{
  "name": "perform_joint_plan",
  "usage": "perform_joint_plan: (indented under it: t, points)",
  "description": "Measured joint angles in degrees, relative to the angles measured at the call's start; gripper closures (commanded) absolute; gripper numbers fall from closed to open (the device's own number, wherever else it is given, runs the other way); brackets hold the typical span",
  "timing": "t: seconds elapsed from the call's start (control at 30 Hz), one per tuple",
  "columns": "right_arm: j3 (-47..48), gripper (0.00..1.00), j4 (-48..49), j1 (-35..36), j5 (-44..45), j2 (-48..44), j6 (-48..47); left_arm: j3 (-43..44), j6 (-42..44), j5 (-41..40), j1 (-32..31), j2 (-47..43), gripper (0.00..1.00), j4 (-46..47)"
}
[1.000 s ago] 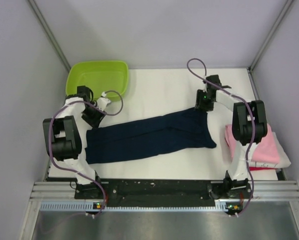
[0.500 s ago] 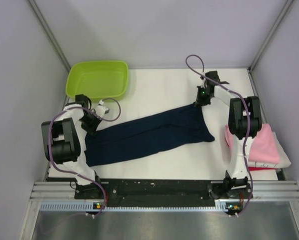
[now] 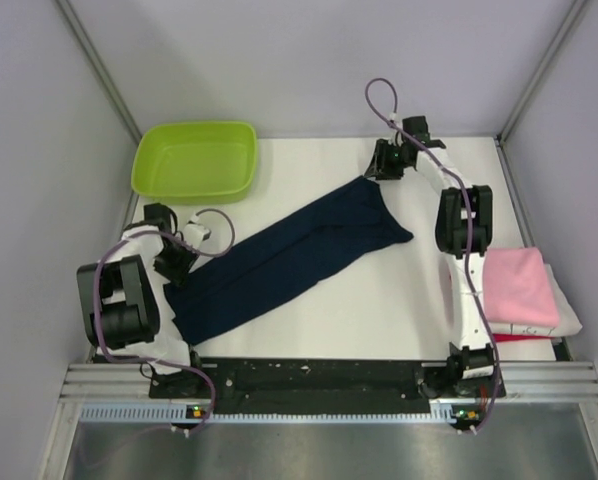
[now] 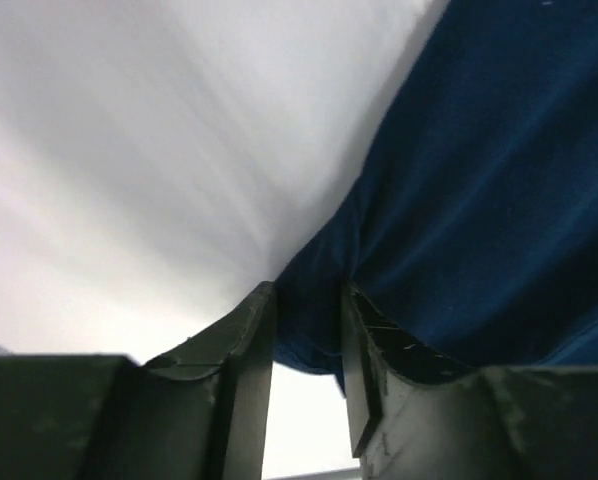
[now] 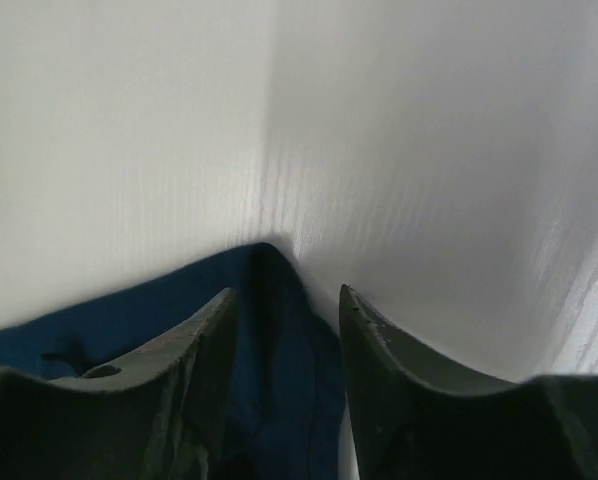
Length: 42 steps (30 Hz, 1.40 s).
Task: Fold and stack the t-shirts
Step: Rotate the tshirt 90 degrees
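A dark navy t-shirt (image 3: 289,250), folded lengthwise into a long band, lies stretched diagonally across the white table. My left gripper (image 3: 176,262) is at its near left end; in the left wrist view the navy cloth (image 4: 479,200) sits pinched between the tips of that gripper (image 4: 307,290). My right gripper (image 3: 372,172) is at the far right end, and in the right wrist view a bunched ridge of navy cloth (image 5: 129,320) fills the gap of that gripper (image 5: 284,292). A folded pink t-shirt (image 3: 519,285) tops a stack at the right, over white (image 3: 569,320) and red (image 3: 519,338) ones.
A lime green tub (image 3: 194,160) stands at the far left of the table (image 3: 309,160). Grey walls close in both sides and the back. The right arm's links rise between the navy shirt and the stack.
The right gripper has moved toward the far edge and the left gripper toward the near left, dragging the navy shirt from nearly level into a steeper diagonal.
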Motion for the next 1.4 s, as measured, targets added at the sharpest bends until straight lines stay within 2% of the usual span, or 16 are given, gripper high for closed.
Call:
perform_joint_plan:
  t: [0.1,0.17,0.27,0.37,0.5,0.67,0.77,0.87,0.9,0.97,1.07,1.17,1.23,1.27,1.33,1.4]
  points:
    - [0.31,0.45,0.07,-0.28,-0.42,-0.42,0.2,-0.87,0.17,-2.38,0.85,-1.57,0.42,-1.16]
    - [-1.88,0.43,0.2,-0.46,1.2,-2.62,-0.2,-0.96,0.83,-4.94,1.49,-2.91,0.38,-1.42]
    - [-10.27,0.41,-0.55,-0.76,5.81,-10.84,-1.11,-1.29,2.64,-10.43,3.08,-5.92,0.37,-0.33]
    - [-24.83,0.41,-1.29,-1.53,11.54,-26.75,-1.25,-1.31,4.9,-14.12,5.18,-8.33,0.38,0.09]
    - [-36.59,0.4,0.2,-2.58,13.16,-38.88,-0.63,-1.03,5.33,-16.11,6.4,-8.59,0.42,0.76]
    - [-50.4,0.41,1.27,-2.95,12.02,-42.58,0.76,1.53,4.33,-14.88,6.4,-7.21,0.45,0.63]
    - [-55.89,0.6,1.62,-2.95,8.81,-39.69,2.1,3.85,2.99,-11.02,6.38,-6.93,0.46,-0.39]
    - [-57.09,0.96,2.93,-2.99,5.05,-37.44,3.89,5.92,1.57,-6.84,5.66,-6.93,0.47,-1.88]
    - [-57.07,1.0,3.89,-2.99,4.31,-37.07,4.33,6.34,1.22,-5.62,5.14,-6.93,0.47,-2.29]
    - [-56.48,1.0,5.14,-3.08,3.5,-35.67,5.18,6.49,0.74,-3.54,3.61,-6.93,0.51,-2.99]
    - [-51.25,1.0,4.37,-3.82,2.89,-31.71,5.9,6.32,0.44,-0.83,0.5,-6.93,0.57,-5.27]
    - [-34.64,1.0,1.81,-5.01,1.9,-21.62,6.82,5.22,0.61,1.62,-3.43,-6.97,0.56,-7.02]
    - [-16.48,0.97,0.02,-5.66,1.05,-11.26,7.82,3.8,0.63,3.08,-6.88,-7.1,0.55,-8.17]
    - [-6.12,0.87,-0.2,-5.9,0.92,-5.44,8.5,2.97,0.57,4.0,-8.98,-7.23,0.54,-8.68]
    - [12.98,0.58,-0.37,-6.34,0.76,5.16,10.45,2.03,0.39,5.88,-11.96,-7.72,0.5,-9.44]
    - [22.75,0.48,0.74,-6.69,0.68,10.82,12.87,1.68,-0.11,8.44,-14.58,-8.28,0.47,-9.97]
